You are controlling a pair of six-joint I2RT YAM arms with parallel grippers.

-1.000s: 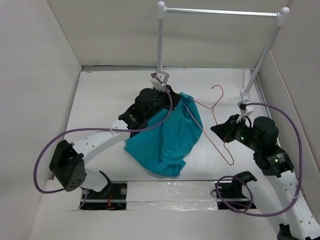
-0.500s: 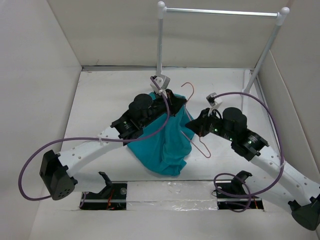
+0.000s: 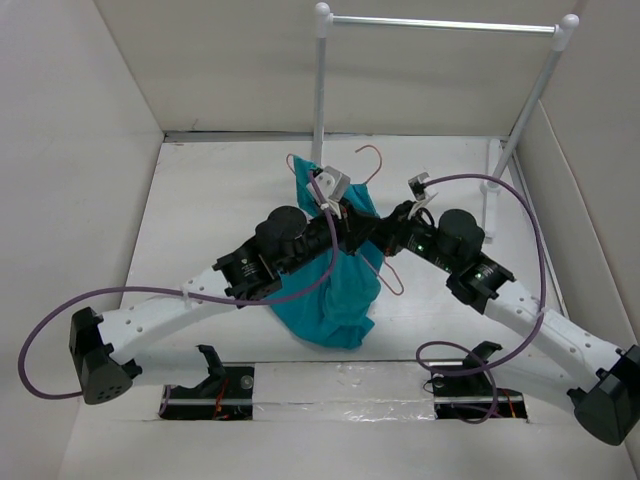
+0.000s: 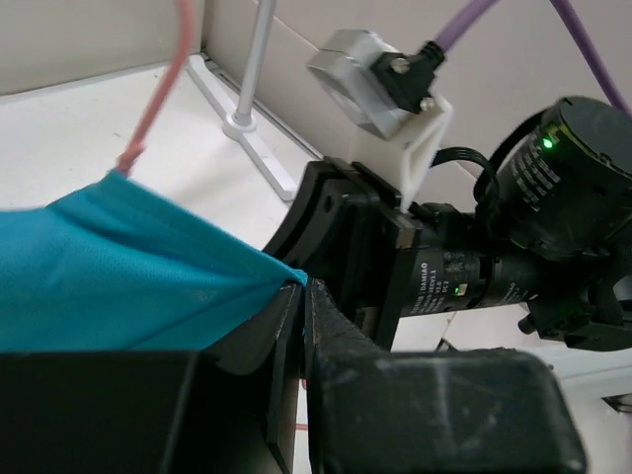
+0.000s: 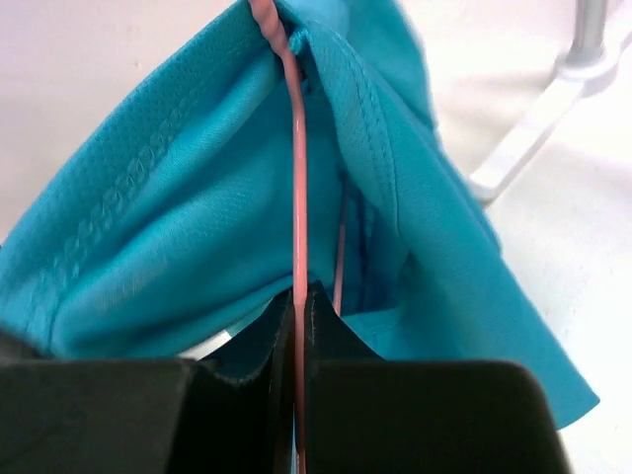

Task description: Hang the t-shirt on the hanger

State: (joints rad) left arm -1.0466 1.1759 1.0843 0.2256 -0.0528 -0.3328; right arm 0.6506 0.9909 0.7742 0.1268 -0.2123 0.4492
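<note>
The teal t-shirt [image 3: 335,290] hangs bunched above the table between the two arms. My left gripper [image 3: 345,222] is shut on its upper edge; the left wrist view shows the cloth [image 4: 128,286] pinched in the jaws. My right gripper [image 3: 385,240] is shut on the pink-red wire hanger [image 3: 372,160], whose hook sticks up above the shirt. In the right wrist view the wire [image 5: 294,197] runs up from the shut jaws into the shirt's opening [image 5: 197,207], part of the hanger inside the cloth.
A white-posted clothes rail [image 3: 440,24] with a silver bar stands at the back, its feet [image 3: 490,205] beyond my arms. White walls close in the table [image 3: 200,200] on three sides.
Both grippers moved together toward the middle. The hanger swung left and went into the shirt, which was lifted and bunched narrower.
</note>
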